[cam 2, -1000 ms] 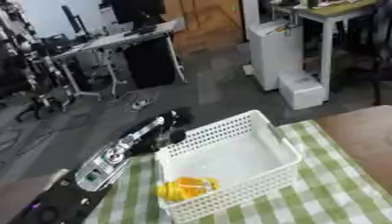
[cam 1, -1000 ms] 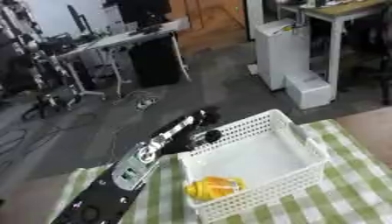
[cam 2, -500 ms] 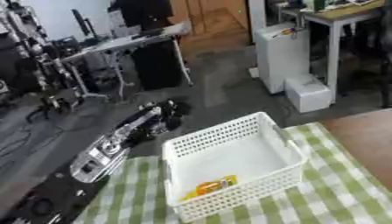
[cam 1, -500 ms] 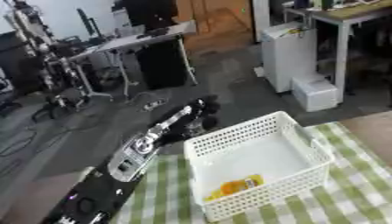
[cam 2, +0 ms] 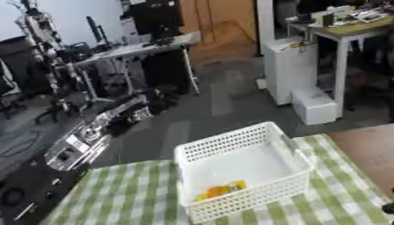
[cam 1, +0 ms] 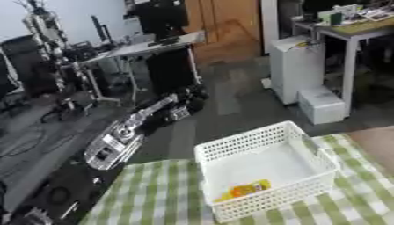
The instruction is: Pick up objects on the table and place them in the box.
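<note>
A white mesh basket (cam 1: 265,169) stands on the green-and-white checked tablecloth (cam 1: 154,197). Inside it, near the front left corner, lies a yellow and orange object (cam 1: 245,190). My left arm (cam 1: 115,140) rises from the lower left and stretches out past the table's far edge. Its dark left hand (cam 1: 187,102) hangs over the floor, well clear of the basket and to its upper left. The hand is too blurred to read. My right hand shows only at the right edge of the right eye's view.
Beyond the table lie a grey floor, a white cabinet (cam 1: 296,66) with a white box (cam 1: 322,104) at its foot, and desks with equipment (cam 1: 115,57) at the back left. My right hand's fingertips show at the right edge.
My left arm has moved up, still out over the floor. The camera has also shifted. The yellow object stays in the basket.
</note>
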Controlling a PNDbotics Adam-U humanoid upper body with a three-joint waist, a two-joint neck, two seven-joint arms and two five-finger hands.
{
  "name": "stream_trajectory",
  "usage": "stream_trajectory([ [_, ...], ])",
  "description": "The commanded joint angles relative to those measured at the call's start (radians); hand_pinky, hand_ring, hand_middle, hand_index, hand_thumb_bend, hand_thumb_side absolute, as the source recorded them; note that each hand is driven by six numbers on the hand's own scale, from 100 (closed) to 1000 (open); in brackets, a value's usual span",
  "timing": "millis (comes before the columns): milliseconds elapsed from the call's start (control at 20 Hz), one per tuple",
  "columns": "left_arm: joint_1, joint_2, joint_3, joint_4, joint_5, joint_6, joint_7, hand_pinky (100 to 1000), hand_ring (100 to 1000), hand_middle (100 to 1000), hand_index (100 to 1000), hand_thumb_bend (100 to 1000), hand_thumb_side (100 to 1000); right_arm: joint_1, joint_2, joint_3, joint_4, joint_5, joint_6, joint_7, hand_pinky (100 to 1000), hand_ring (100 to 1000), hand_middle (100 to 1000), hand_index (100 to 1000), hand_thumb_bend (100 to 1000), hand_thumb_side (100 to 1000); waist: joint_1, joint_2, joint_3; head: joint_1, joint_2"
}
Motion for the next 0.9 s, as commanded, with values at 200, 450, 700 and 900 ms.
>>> stream_trajectory([
  [200, 0.036, 0.085, 0.009, -0.177, 0.156, 0.034, 0.046, 906, 873, 823, 1000, 554, 764, 0.002, -0.02, -0.01, -0.013, -0.015, -0.005, -0.011, 218, 528, 605, 782, 668, 564, -0.033, -0.04, 0.036, -0.04, 0.015],
  [450, 0.117, 0.122, 0.059, -0.358, 0.335, 0.037, 0.137, 888, 858, 808, 1000, 543, 740, 0.013, -0.017, -0.016, -0.013, -0.023, -0.01, -0.017, 218, 528, 605, 781, 671, 567, -0.064, -0.064, 0.056, -0.081, 0.029],
  [700, 0.227, 0.112, 0.112, -0.547, 0.49, 0.03, 0.227, 867, 837, 791, 1000, 517, 740, 0.025, -0.014, -0.019, -0.013, -0.034, -0.014, -0.022, 219, 529, 611, 781, 671, 572, -0.094, -0.101, 0.063, -0.148, 0.127],
  [900, 0.331, 0.068, 0.132, -0.654, 0.574, 0.025, 0.286, 859, 829, 782, 1000, 514, 740, 0.041, -0.005, -0.02, -0.013, -0.039, -0.011, -0.025, 218, 529, 621, 781, 674, 571, -0.115, -0.121, 0.062, -0.178, 0.174],
])
